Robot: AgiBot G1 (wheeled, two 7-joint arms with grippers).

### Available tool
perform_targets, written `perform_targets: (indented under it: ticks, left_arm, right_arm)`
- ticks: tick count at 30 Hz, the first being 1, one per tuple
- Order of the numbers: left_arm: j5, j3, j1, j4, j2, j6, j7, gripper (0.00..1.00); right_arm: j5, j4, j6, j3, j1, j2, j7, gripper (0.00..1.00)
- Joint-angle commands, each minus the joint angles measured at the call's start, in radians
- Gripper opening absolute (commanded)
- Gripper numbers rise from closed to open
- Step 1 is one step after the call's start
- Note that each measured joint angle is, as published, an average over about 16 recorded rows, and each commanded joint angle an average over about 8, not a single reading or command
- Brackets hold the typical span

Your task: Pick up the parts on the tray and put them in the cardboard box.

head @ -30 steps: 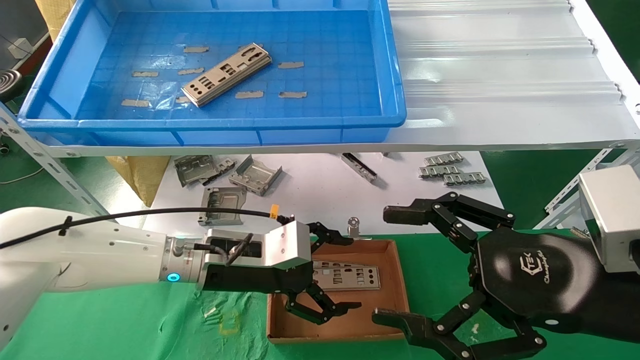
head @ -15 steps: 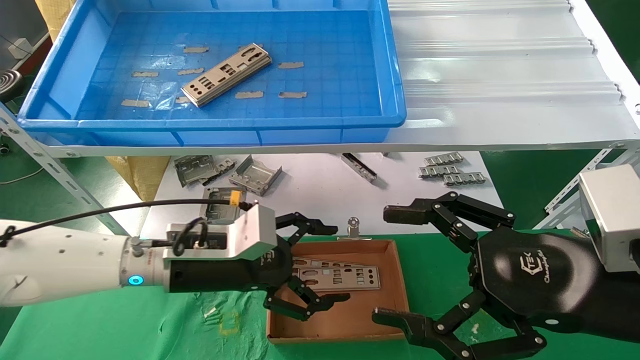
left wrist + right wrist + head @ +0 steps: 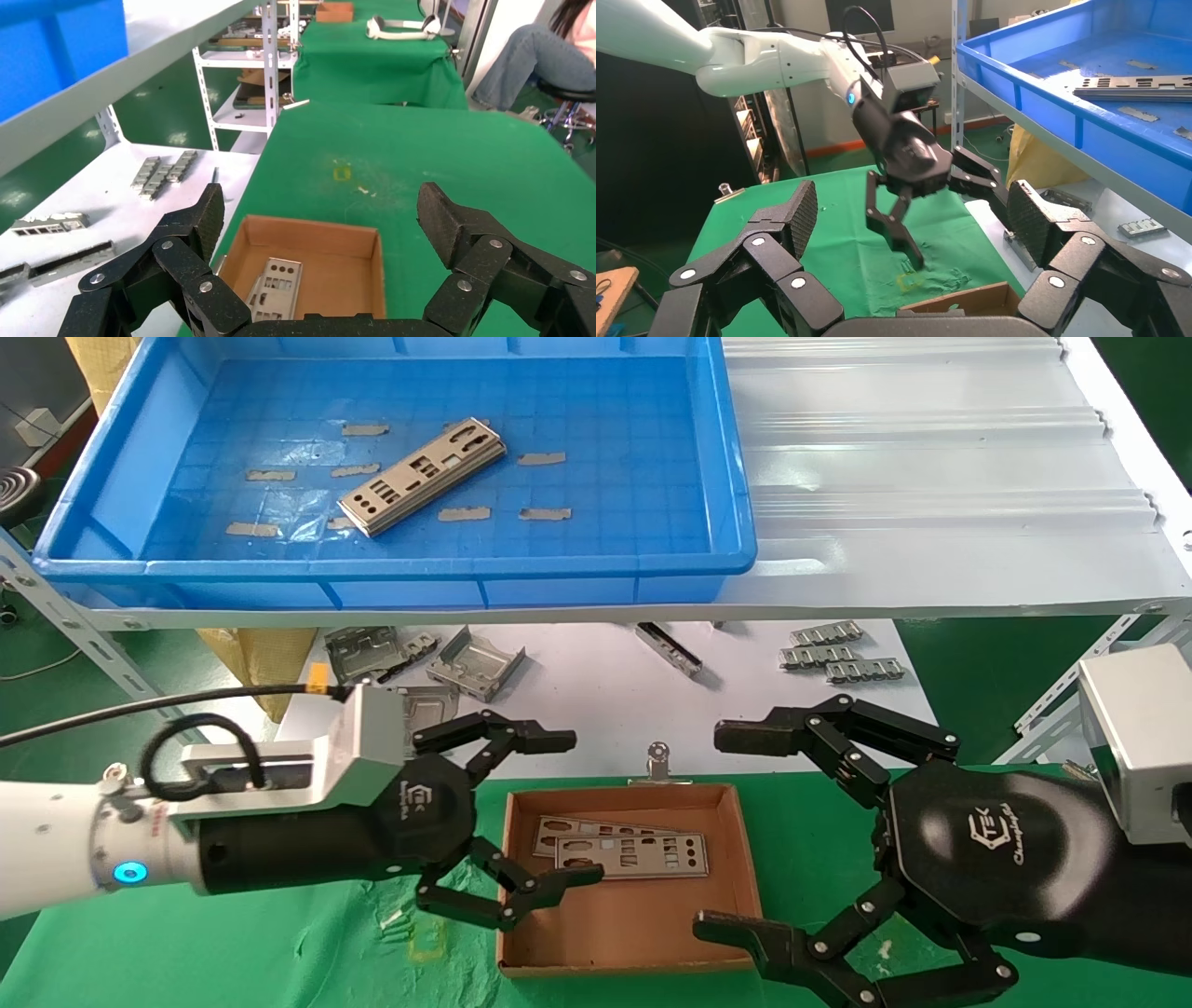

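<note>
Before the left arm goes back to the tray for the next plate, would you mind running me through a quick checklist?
1. Left gripper empty, jaws open: ok.
2. Left gripper clear of the cardboard box: not ok, its lower finger overlaps the box's left edge in the head view.
3. Delivered plates lying flat inside the box: ok, two overlapping.
4. Plate waiting in the tray: ok, it lies diagonally on the floor, nothing on it.
5. Right gripper out of the way: ok, open beside the box's right side, holding nothing.
</note>
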Motion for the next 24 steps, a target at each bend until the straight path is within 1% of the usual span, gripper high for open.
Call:
perform_targets:
  ticks: [1,24]
  left_arm:
    - [-0.013,-0.017,0.011,-0.021,-0.019,0.007,-0.016,1.00]
    - [-0.157,-0.206,0.143,-0.263,-0.231,0.086,-0.200,1.00]
  right_arm:
    - [0.000,0.000,0.000,0.000,0.000,0.000,0.000,1.00]
    - [0.000,0.000,0.000,0.000,0.000,0.000,0.000,1.00]
